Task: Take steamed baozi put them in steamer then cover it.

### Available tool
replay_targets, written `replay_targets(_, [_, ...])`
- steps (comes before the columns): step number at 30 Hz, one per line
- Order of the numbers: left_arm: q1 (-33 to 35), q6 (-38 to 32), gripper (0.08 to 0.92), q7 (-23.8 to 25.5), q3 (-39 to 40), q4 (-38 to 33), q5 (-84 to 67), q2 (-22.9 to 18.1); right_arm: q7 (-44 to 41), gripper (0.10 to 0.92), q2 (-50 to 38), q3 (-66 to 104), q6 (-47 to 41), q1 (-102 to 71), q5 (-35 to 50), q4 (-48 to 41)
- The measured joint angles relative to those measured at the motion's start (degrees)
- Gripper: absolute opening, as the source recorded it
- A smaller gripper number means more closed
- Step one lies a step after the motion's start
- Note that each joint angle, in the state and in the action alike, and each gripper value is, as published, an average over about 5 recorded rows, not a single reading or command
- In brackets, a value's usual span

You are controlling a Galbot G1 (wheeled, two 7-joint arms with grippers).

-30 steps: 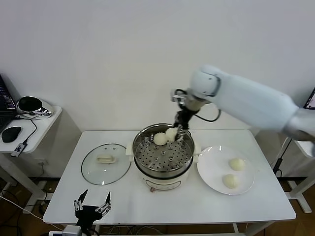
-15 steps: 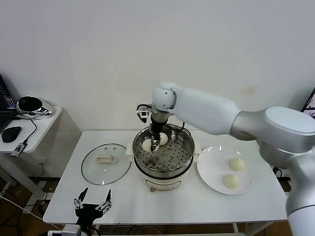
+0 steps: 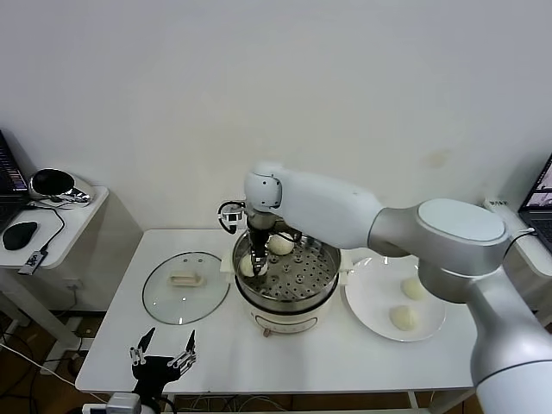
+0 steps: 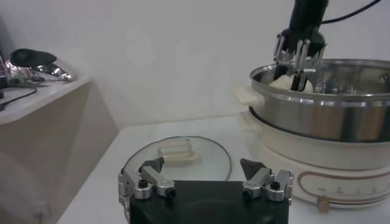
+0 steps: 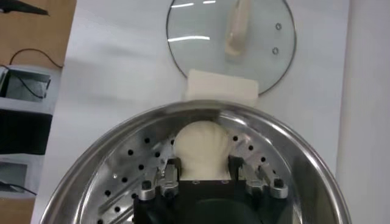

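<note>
Baozi (image 5: 202,149) on steamer (image 5: 116,152) tray, between right hand's (image 5: 203,165) closed-in fingers, gripped

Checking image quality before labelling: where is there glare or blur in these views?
Right wrist view: window streaks glare on the glass lid; the baozi between the right gripper's fingers is sharp. Left wrist view: the left gripper up close is soft, and the steamer wall mirrors the room. Head view: even light, faint shadows.
</note>
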Motion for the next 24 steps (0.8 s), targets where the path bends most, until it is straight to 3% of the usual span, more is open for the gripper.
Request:
replay_targets(6, [-0.13, 0.01, 0.823, -0.01, 0.04, -0.05, -0.04, -0.02, 0.31, 0.624, 0.00, -0.19, -0.31, -0.07, -0.34, 0.13])
replay_targets(14, [-0.10, 0.12, 0.823, -0.07, 0.21, -0.05, 0.05, -0.16, 0.11, 0.812, -2.21, 0.40, -0.66, 1.32, -0.06, 2.65])
replay_targets(24, [-0.06, 0.35, 0.823, 0.23, 0.22, -0.11, 0.12, 0.17, -1.82, 0.823, -15.39, 1.51, 0.78, 6.99, -0.71, 15.00])
